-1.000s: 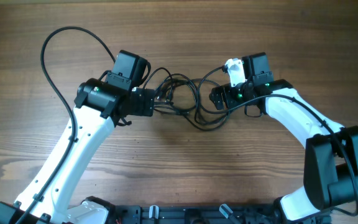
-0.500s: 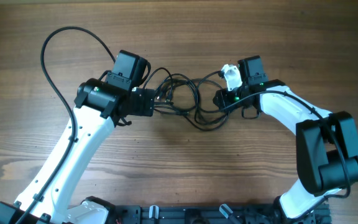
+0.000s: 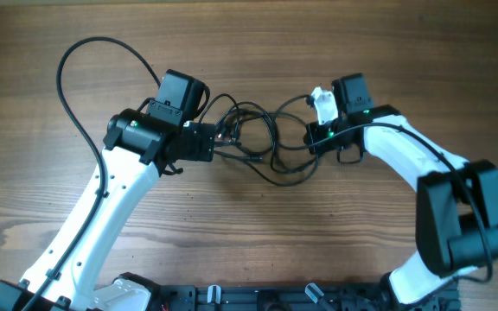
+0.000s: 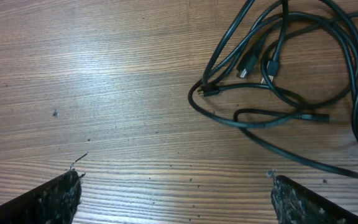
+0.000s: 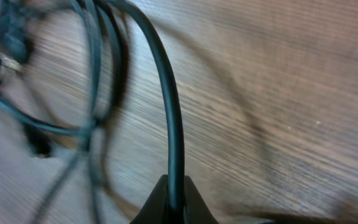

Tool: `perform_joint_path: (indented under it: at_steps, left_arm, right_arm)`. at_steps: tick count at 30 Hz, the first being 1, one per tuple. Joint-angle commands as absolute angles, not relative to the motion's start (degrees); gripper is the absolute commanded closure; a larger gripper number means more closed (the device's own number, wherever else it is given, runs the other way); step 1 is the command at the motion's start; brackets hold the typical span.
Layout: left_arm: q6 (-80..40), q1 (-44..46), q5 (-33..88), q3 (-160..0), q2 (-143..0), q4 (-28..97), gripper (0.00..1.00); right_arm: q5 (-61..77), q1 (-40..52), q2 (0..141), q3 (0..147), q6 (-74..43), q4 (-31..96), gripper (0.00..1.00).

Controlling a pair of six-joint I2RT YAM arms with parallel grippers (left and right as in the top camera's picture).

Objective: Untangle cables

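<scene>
The cables [image 3: 262,142] lie as a loose tangle of thin black cords on the wooden table between the two arms. In the left wrist view the tangle [image 4: 278,68] shows small plug ends and sits ahead and to the right of my left gripper [image 4: 176,190]. That gripper is wide open, with only bare wood between its fingers [image 4: 58,198]. In the overhead view the left gripper [image 3: 223,142] is at the tangle's left edge. My right gripper [image 3: 307,141] is at the tangle's right edge. In the right wrist view this gripper [image 5: 174,190] is shut on one black cable strand [image 5: 166,99], which arcs away to the blurred bundle.
A thick black arm cable [image 3: 85,78] loops out over the table behind the left arm. A white part [image 3: 322,102] sits on the right wrist. The table [image 3: 249,225] is bare wood in front of the tangle.
The right gripper has shut on a cable strand and shifted slightly back, drawing the right-hand loop with it. The left arm has not moved and its gripper stays open.
</scene>
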State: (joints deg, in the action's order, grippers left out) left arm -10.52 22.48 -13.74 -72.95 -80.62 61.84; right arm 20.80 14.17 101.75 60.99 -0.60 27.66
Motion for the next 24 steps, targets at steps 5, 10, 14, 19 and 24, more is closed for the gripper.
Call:
perform_joint_path:
  at_steps: [5, 10, 14, 19, 24]
  left_arm:
    - [-9.41, 22.26, -13.45, -72.64, -79.72, 61.69, 0.0]
    - [-9.41, 22.26, -13.47, -72.64, -79.72, 61.71, 0.0]
    - [-9.41, 22.26, -13.47, -72.64, -79.72, 61.69, 0.0]
    - [-9.41, 22.26, -13.47, -72.64, -79.72, 61.69, 0.0]
    - [-9.41, 22.26, -13.47, -72.64, -79.72, 61.69, 0.0]
  right_arm:
    - [27.38, 14.31, 86.35, 70.15, -1.65, 29.23, 0.96]
    - [27.53, 14.28, 75.55, 70.46, -1.67, 25.85, 0.96]
    - [27.53, 14.28, 67.81, 70.46, -1.67, 21.58, 0.96]
    - [27.51, 14.28, 61.01, 70.46, -1.67, 14.35, 0.96]
    - [27.51, 14.28, 59.44, 70.46, -1.78, 8.49, 0.96]
